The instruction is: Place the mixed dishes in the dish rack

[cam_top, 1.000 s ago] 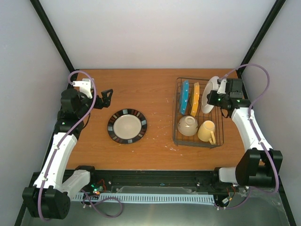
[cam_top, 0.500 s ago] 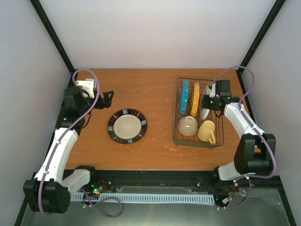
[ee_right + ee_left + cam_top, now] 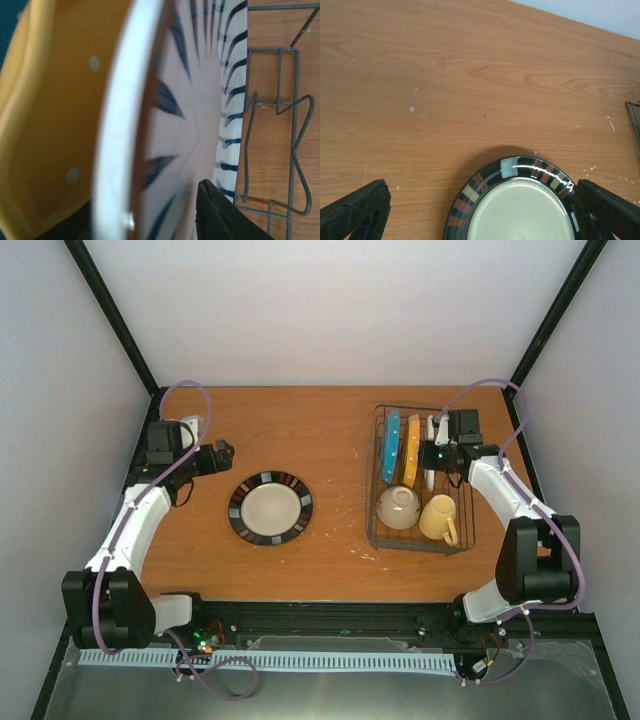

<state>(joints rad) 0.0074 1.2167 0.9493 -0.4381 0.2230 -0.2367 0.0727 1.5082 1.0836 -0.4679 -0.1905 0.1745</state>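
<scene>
Striped plate (image 3: 200, 100) stands on edge in dish rack (image 3: 464, 502).

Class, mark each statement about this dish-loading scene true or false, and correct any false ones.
1. The mug lies inside the dish rack. True.
2. The dark-rimmed plate stands upright in the rack. False: it lies flat on the table, outside the rack.
3. The left gripper is open and holds nothing. True.
4. The bowl sits on the table beside the left arm. False: it is in the rack, next to the mug.
5. Three plates stand on edge in the rack. True: the teal plate, orange-yellow plate and striped white plate.
</scene>
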